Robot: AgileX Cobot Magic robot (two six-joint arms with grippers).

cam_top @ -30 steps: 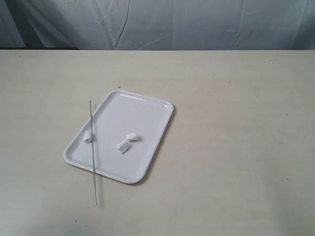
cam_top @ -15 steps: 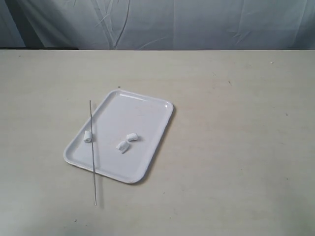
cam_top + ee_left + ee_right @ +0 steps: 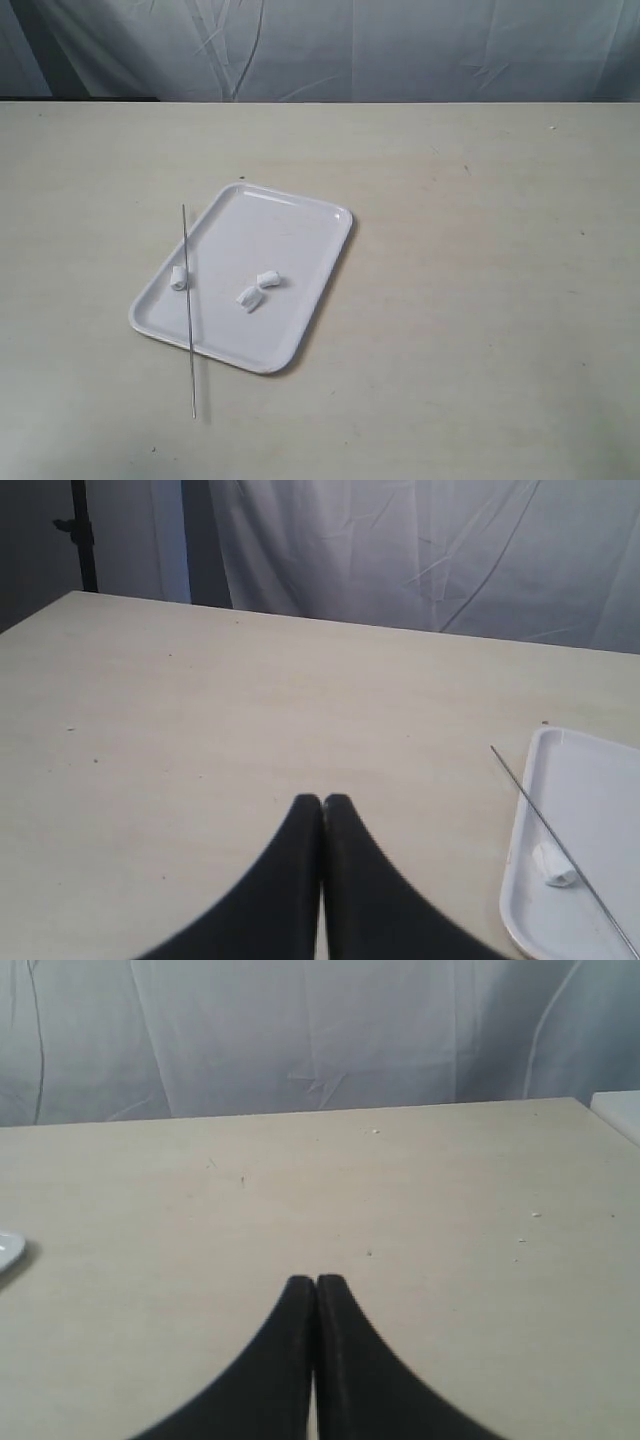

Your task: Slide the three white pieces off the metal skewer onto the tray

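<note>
— Jaws first: how do the left jaws stand?
— Pressed together, tip against tip, holding nothing, above bare counter (image 3: 180, 710).
— And the task's things, starting from the left?
— First comes the metal skewer (image 3: 188, 310). It lies flat across the left part of the tray (image 3: 290, 225), crossing the far-left rim and the near rim. Its near end sticks out onto the counter. One white piece (image 3: 179, 278) sits right against the skewer on the tray floor. Whether the rod runs through it, I cannot tell.
— The other two?
— They lie loose on the tray, near its middle. The second piece (image 3: 248, 297) and the third piece (image 3: 267, 279) are just beside each other, clear of the skewer.
— Where is all that relative to the left jaws?
— In the left wrist view the tray's rim, the skewer and that one piece sit off to one side, well apart from the closed tips.
— Room to move?
— Open counter lies all around the tray, widest to its right. It runs back to the far edge under the pale cloth (image 3: 420, 45).
— The right jaws?
— Together too, and empty, over bare counter. Only a sliver of the tray's corner shows at the border of the right wrist view, well apart from them.
</note>
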